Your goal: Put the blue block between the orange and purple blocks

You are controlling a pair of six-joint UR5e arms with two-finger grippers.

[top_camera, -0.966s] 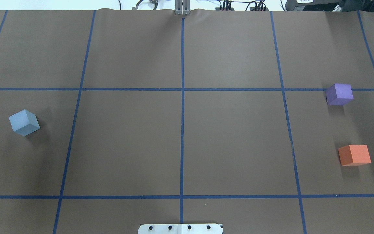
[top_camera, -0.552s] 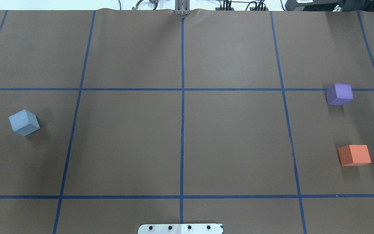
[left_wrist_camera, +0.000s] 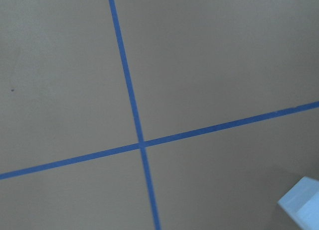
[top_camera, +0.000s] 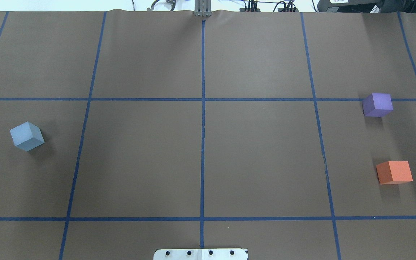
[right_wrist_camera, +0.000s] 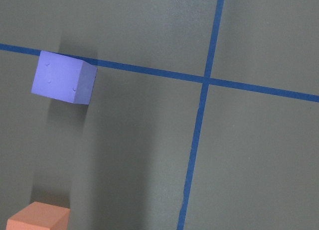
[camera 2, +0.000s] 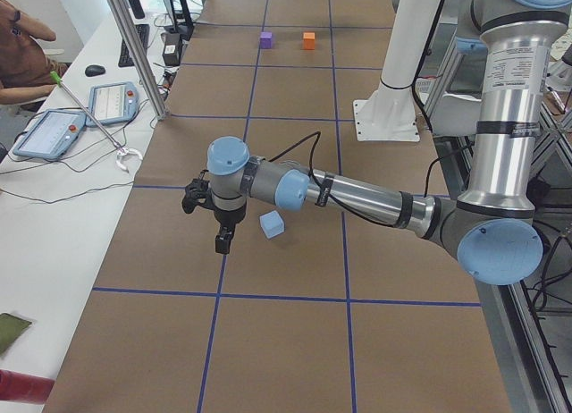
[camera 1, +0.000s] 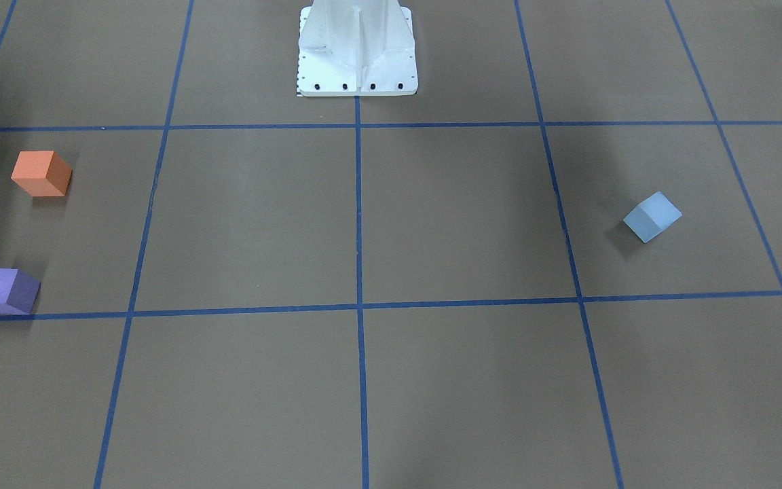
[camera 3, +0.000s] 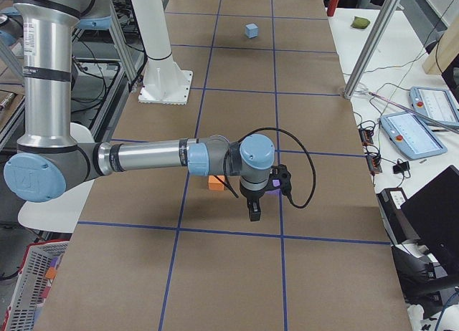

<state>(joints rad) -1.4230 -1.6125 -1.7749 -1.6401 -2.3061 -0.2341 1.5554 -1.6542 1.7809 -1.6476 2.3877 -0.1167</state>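
The light blue block [top_camera: 26,136] sits alone on the left side of the brown table, but on the right in the front view [camera 1: 652,216]. The purple block [top_camera: 377,104] and the orange block [top_camera: 394,172] sit apart on the right side, purple farther from me. My left gripper [camera 2: 222,243] hangs above the table just beside the blue block [camera 2: 272,224]; I cannot tell whether it is open or shut. My right gripper [camera 3: 253,210] hangs above the table near the orange block [camera 3: 216,183]; I cannot tell its state. The left wrist view shows a corner of the blue block [left_wrist_camera: 301,205].
The white robot base [top_camera: 200,254] stands at the table's near edge. Blue tape lines divide the brown table [top_camera: 143,155] into squares. A bench with tablets [camera 2: 54,131] and a metal pole [camera 2: 134,46] runs along the far side.
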